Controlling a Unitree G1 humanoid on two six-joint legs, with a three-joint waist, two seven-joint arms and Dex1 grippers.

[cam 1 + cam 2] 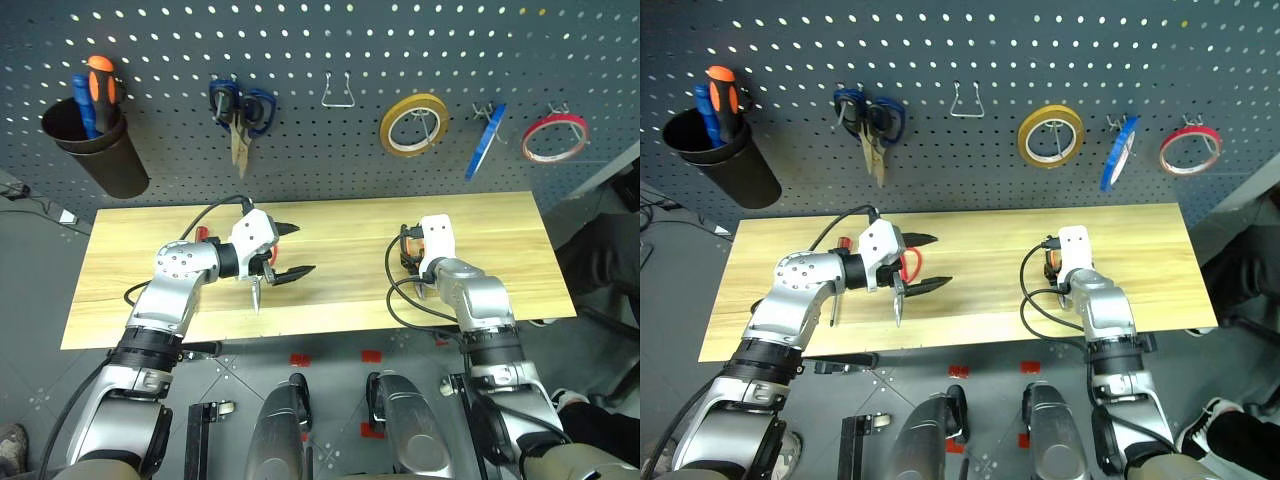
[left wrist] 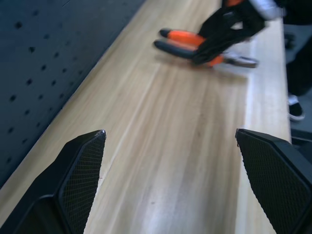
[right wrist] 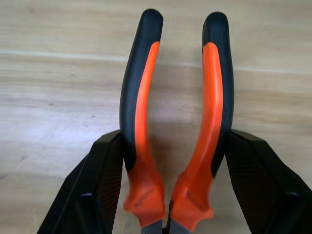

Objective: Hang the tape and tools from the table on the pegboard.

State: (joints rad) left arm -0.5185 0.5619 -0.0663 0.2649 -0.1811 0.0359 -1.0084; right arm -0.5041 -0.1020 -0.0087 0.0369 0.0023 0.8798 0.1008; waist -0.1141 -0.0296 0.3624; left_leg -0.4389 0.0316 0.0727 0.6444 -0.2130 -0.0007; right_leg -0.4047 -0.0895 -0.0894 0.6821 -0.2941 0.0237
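Orange-and-black pliers (image 3: 178, 131) are held above the table (image 1: 330, 300) by the right gripper (image 3: 170, 195), whose fingers touch both handles low down. They look heavy and stiff, with grippy handles. Left gripper (image 1: 288, 251) gapes empty.

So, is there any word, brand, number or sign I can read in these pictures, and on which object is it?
None can be read.
pliers: plain orange-and-black handles, no brand visible.
yellow roll, blue tape, red-edged roll: no print can be made out.
pegboard, table: unmarked.
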